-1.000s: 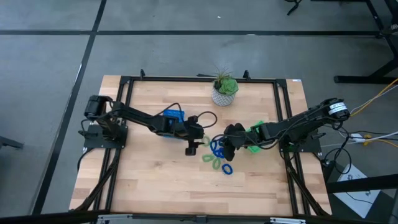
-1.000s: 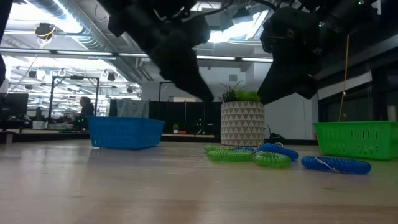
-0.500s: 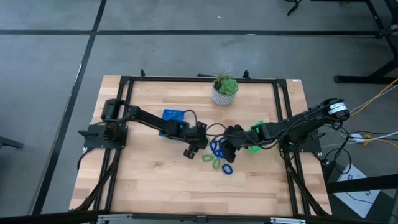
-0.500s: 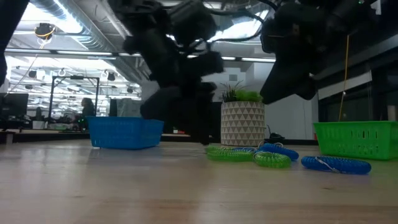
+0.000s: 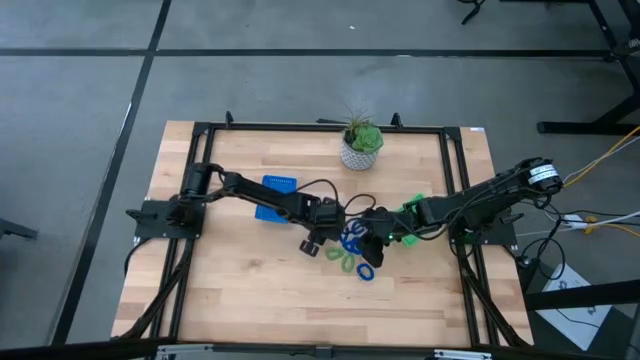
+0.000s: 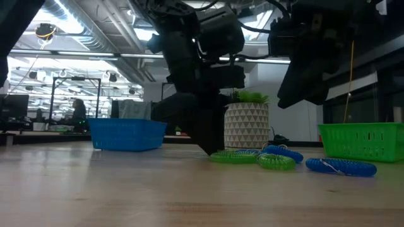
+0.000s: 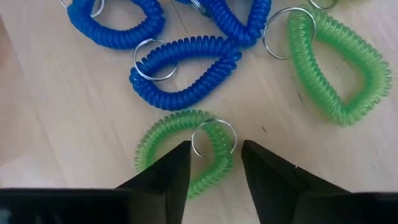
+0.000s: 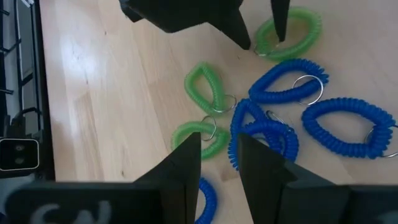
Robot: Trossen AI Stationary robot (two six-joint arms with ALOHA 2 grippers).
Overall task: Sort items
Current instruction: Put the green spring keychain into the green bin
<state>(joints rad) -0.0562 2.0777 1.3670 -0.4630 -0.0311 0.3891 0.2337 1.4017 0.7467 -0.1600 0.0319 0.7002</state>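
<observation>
Straddling a green coil ring, left gripper partly open, nothing clamped yet, lined up for pickup; right gripper hovering part-open, empty.

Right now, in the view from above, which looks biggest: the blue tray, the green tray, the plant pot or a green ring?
1. Blue tray, though an arm covers part.
2. Plant pot, about alike with the green tray, which is mostly hidden, so unranked.
3. Green ring, smallest.

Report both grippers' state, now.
Left gripper: open, fingers on either side of a green coil ring, not gripping it.
Right gripper: open, empty, above the ring pile.
</observation>
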